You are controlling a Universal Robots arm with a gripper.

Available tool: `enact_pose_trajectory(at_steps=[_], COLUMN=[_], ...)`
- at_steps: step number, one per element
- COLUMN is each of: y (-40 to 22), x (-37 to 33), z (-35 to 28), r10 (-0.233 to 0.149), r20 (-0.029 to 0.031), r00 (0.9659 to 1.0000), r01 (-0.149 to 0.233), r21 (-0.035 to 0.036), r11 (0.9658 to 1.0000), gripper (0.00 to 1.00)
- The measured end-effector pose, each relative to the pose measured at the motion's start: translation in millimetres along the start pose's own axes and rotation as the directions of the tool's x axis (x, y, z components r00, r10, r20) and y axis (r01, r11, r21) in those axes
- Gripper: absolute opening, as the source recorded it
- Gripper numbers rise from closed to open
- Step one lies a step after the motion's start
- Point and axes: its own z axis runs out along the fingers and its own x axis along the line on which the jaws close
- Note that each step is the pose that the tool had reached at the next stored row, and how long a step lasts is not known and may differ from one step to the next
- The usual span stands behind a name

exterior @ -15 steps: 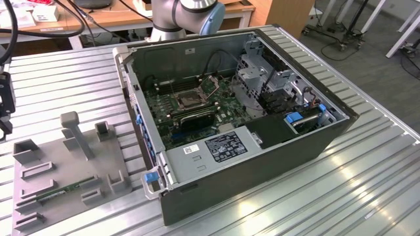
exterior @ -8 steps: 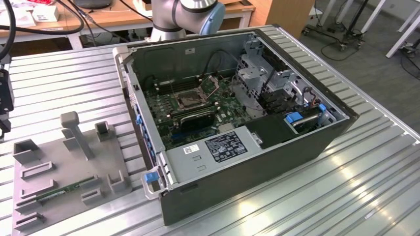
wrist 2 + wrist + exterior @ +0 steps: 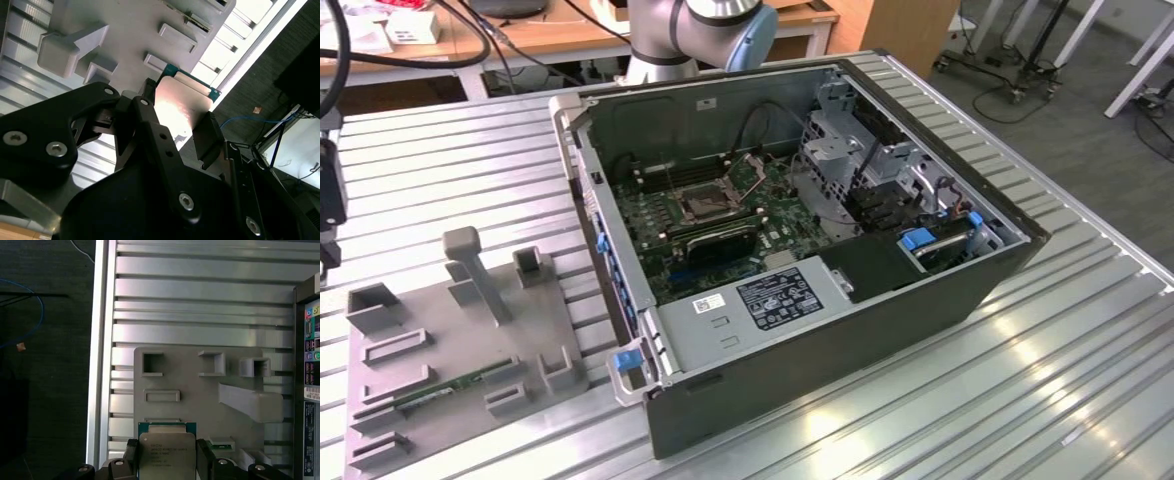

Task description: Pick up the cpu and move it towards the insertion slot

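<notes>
You are at the pick-up step. The gripper (image 3: 167, 462) has its fingers (image 3: 131, 460) closed against two opposite edges of the chip (image 3: 167, 450), pinching it between them. The chip sits over the grey tray (image 3: 200, 400), near the table's edge. From these pictures you can tell that it is lifted clear of the tray.

The socket (image 3: 700, 200) is well apart from the tray. It lies inside the open computer case (image 3: 854, 330), on the green board, with its silvery bracket around a dark centre. By my judgement, the carry calls for a grip that keeps the chip flat and square. It also calls for a path that goes up over the case wall and then down among the cables and drive cages.

For the grip, use both wrist views. The first wrist view looks straight down on the chip's printed face and shows the fingers level on either side. The second wrist view shows the chip (image 3: 182, 105) from a low angle, bright with glare, a green rim at its far edge, and a fingertip (image 3: 207, 135) beside it. For the socket, the case and the slatted table (image 3: 987, 400), go to the exterior view. It also shows a memory stick (image 3: 447, 390) lying in the tray (image 3: 467, 340).
</notes>
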Motion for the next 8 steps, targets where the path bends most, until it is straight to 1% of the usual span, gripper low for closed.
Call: enact_pose_trajectory(at_steps=[8], y=[0.2], x=[0.0], z=[-6.9], r10=[0.0], r20=[0.0002], r00=[1.0], r01=[0.0], r21=[-0.0001], r11=[1.0], gripper=[0.54])
